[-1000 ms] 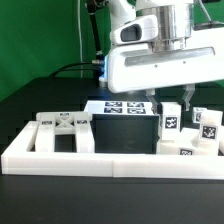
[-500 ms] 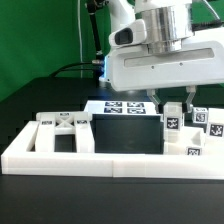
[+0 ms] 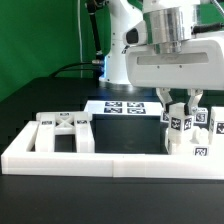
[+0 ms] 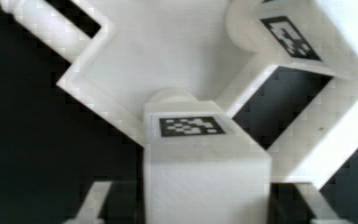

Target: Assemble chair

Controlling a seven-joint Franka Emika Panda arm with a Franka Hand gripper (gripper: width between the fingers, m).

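On the worktop [image 3: 30, 100], the border rail [image 3: 110, 163] runs across the lower part of the exterior view, and its side arm turns back at the lower left. Just behind it, at left, lies the ladder frame [image 3: 65, 128]. The marker board [image 3: 125, 107] lies flat at centre, farther back. At right, behind the rail, stands a cluster of chair legs [image 3: 203, 150]. The gripper [image 3: 178, 105] hangs in the upper right, its jaws on either side of the held leg [image 3: 175, 123], near the cluster's left side.
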